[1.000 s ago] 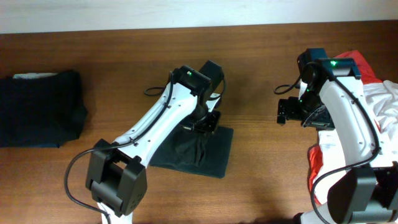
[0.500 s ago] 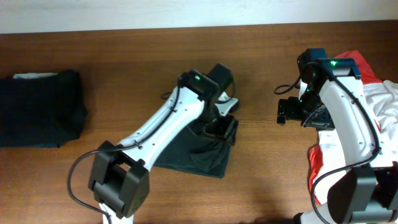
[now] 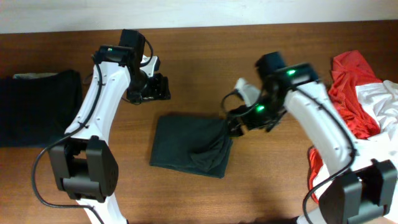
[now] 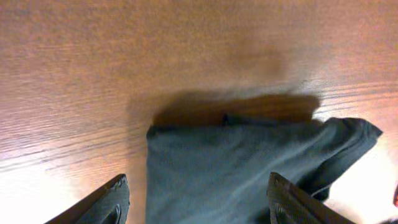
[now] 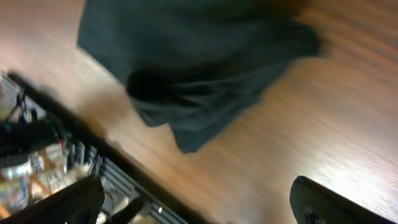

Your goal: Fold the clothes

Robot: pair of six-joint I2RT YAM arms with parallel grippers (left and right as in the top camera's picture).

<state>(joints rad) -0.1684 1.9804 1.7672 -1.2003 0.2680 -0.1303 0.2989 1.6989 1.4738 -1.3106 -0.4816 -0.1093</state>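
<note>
left claw (image 3: pixel 155 87) spread over worktop (image 3: pixel 205 56), right claw (image 3: pixel 234 123) at dark folded garment's (image 3: pixel 186 146) right edge; three lots of clothes counted: that one mid-worktop, black stack (image 3: pixel 37 109) far left, red-white heap (image 3: pixel 360 93) far right.
left wrist: left fingers (image 4: pixel 109 202) wide, garment below between them.
right wrist: blurred, right fingers (image 5: pixel 336 202) wide apart, pinching nothing, garment ahead.
</note>
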